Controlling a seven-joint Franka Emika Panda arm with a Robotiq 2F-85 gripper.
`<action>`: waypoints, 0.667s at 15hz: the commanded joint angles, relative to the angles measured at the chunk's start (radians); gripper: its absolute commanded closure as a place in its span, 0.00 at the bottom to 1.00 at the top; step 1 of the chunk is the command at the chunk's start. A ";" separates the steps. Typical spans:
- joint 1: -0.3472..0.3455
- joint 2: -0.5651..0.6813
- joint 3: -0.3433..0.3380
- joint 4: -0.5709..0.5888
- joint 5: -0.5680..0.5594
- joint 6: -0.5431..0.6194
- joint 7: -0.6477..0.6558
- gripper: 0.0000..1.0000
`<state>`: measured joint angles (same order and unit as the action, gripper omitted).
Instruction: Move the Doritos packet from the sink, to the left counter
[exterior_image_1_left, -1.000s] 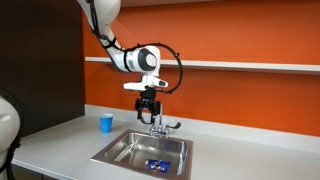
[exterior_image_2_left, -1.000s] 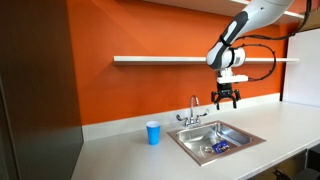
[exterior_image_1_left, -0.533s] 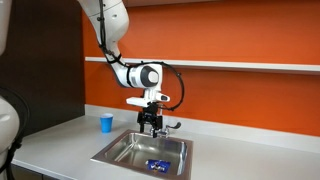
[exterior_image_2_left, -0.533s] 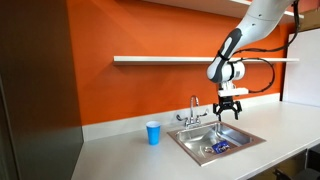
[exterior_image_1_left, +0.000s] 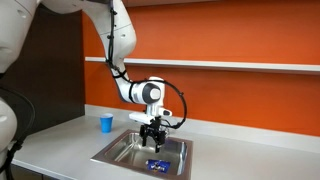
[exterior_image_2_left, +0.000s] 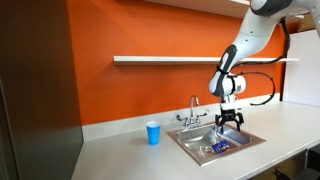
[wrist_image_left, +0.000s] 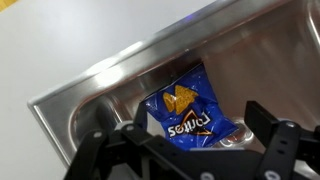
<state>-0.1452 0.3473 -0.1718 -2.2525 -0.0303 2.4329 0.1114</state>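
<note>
the gripper (exterior_image_1_left: 153, 137) is seen in both exterior views hanging just above the sink (exterior_image_1_left: 120, 152), near the centre of the frame in the first and right of centre in the second, with its fingers pointed down toward the basin. in the wrist view the fingers (wrist_image_left: 92, 150) are spread wide apart, one at the lower left and one at the lower right of the frame, and nothing is held or touched between them. the gripper (wrist_image_left: 182, 142) is thus unclenched and empty.

the doritos packet (wrist_image_left: 190, 112) is shown lying flat on the steel floor of the sink (wrist_image_left: 120, 85), below the open fingers and apart from them, with its logo turned upside down in the wrist view. in an exterior view it is seen as a small blue patch (exterior_image_1_left: 156, 164) near the front edge of the basin; in an exterior view (exterior_image_2_left: 219, 146) it lies toward the lower right of the sink (exterior_image_2_left: 192, 143), below the gripper (exterior_image_2_left: 229, 122).

a blue cup (exterior_image_1_left: 106, 123) is stood upright on the left counter (exterior_image_1_left: 60, 140), well apart from the basin. a chrome faucet (exterior_image_2_left: 194, 108) is mounted behind the sink.
</note>
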 joint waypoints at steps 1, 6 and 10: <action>-0.030 0.066 0.012 0.015 0.038 0.064 -0.058 0.00; -0.045 0.148 0.016 0.027 0.059 0.122 -0.076 0.00; -0.022 0.149 0.000 0.015 0.042 0.115 -0.043 0.00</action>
<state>-0.1682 0.4963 -0.1710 -2.2390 0.0112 2.5508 0.0690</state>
